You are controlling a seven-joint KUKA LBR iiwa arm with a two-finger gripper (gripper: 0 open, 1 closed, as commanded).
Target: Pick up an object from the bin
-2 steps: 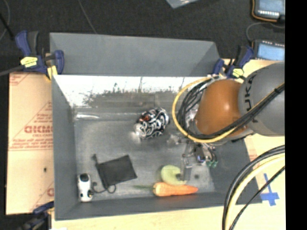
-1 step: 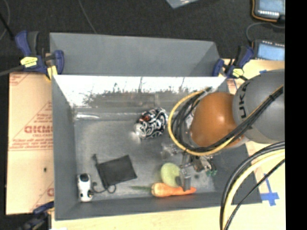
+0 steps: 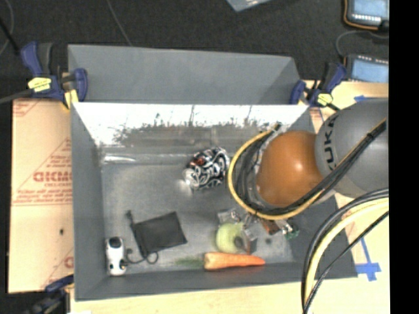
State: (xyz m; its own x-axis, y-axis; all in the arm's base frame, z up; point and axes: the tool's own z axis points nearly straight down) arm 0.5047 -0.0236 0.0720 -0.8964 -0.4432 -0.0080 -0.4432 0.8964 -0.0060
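Orange wrist cover (image 3: 288, 169) hangs over the middle of the bin's (image 3: 85, 195) right side, gripper (image 3: 247, 235) low against a pale green fruit (image 3: 226, 238) just behind the carrot (image 3: 234, 261), open or closed unclear; best centre on the fruit, clear of carrot, before squeezing.

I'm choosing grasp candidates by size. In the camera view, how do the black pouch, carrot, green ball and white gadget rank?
1. Black pouch, largest.
2. Carrot, long but thin.
3. Green ball and white gadget look alike, and the gripper covers part of the ball, so they are unranked.
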